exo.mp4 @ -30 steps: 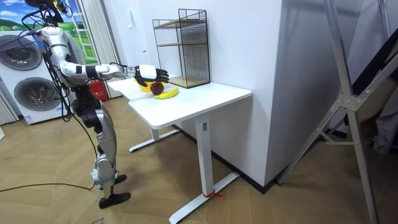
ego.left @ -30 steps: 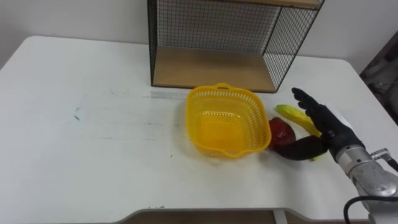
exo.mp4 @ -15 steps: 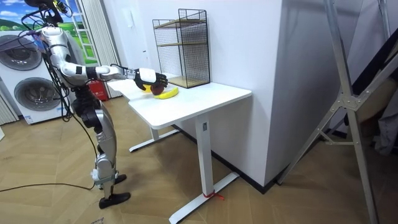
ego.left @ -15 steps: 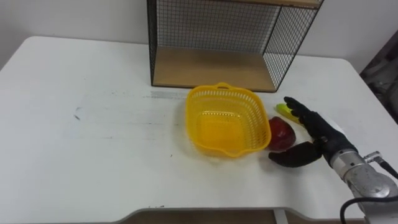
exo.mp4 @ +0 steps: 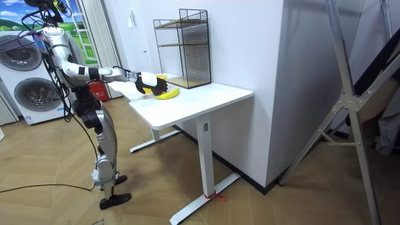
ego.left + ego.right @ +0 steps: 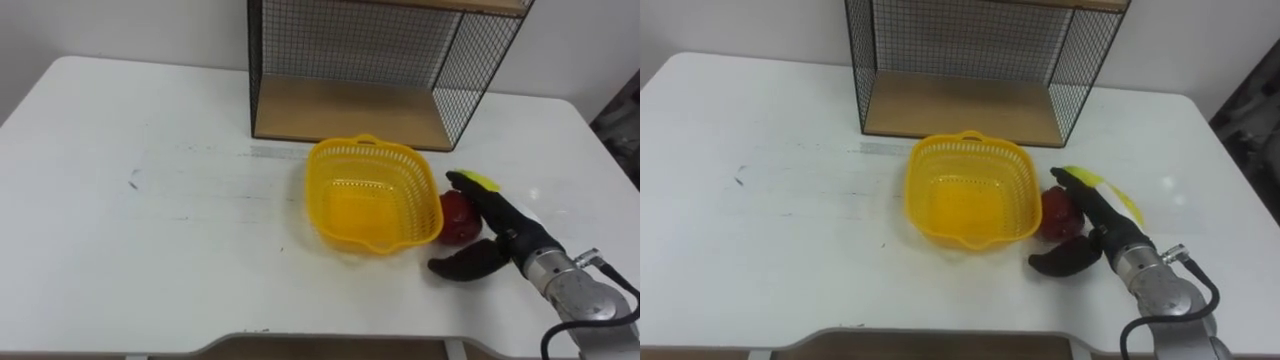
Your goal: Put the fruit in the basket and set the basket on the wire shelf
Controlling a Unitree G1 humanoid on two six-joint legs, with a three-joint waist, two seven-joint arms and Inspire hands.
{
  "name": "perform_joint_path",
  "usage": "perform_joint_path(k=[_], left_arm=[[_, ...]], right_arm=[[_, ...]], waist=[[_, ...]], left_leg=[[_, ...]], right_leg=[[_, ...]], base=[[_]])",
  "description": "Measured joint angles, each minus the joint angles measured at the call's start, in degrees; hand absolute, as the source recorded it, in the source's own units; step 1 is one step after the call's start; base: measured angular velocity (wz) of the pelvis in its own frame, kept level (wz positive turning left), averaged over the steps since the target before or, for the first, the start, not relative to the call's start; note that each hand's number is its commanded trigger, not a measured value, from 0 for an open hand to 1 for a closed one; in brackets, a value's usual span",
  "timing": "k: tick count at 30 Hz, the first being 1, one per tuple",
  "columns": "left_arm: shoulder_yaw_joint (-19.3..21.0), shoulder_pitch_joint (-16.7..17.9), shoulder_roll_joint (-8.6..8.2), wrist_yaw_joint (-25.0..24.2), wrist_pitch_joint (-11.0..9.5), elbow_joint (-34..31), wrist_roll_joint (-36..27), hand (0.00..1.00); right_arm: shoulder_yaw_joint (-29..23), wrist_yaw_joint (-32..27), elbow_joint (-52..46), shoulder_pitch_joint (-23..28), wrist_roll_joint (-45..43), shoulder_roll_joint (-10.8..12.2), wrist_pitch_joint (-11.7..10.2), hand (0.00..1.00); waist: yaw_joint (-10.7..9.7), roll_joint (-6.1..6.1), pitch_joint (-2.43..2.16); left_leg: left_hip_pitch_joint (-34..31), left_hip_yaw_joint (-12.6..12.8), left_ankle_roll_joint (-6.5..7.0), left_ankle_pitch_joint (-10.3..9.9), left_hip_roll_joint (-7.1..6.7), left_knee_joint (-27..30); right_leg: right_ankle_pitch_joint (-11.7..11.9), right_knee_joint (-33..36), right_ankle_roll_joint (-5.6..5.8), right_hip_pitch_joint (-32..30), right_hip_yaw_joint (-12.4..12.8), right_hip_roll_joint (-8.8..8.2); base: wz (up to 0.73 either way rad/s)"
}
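An empty yellow mesh basket (image 6: 372, 195) stands on the white table (image 6: 150, 230), just in front of the wire shelf (image 6: 360, 60). A red apple (image 6: 456, 216) lies against the basket's right side. Behind it a yellow banana (image 6: 482, 181) is mostly covered by my right hand (image 6: 497, 228). That hand is open: its straight fingers reach over the apple's far side and its thumb (image 6: 466, 266) is spread on the table at the near side. The apple sits between fingers and thumb, not gripped. In the room view I stand at the table's long front side with the right hand (image 5: 147, 80) stretched out beside the banana (image 5: 167, 94).
The wire shelf has a wooden bottom board (image 6: 345, 112) open to the front, and an upper level. The table's front edge (image 6: 330, 340) runs close below the hand. Wide bare tabletop lies to the left of the basket.
My right hand has slid left and lowered, from over the banana to around the apple, fingers now past its far side. The camera has shifted slightly.
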Motion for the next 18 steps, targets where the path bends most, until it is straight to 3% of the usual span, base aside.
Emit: perform_joint_path(k=[8,18], left_arm=[[-0.1,0.4,0.02,0.0,0.4,0.3,0.0,0.0],[-0.1,0.7,0.13,0.0,0.4,0.3,0.0,0.0]], right_arm=[[0.0,0.2,6.1,-2.5,-0.1,0.0,-0.1,0.0],[0.0,0.2,7.0,-2.7,-0.4,0.0,-0.1,0.0]], waist=[[-0.1,-0.34,-0.12],[0.1,-0.33,-0.09]], left_leg=[[0.1,-0.3,-0.01,0.0,-0.05,0.0],[0.0,-0.5,-0.02,0.0,-0.05,0.4]], right_leg=[[0.1,0.0,-0.06,0.4,-0.4,-0.01],[0.1,0.0,-0.09,0.6,-0.6,-0.02]], base=[[0.01],[0.01]])
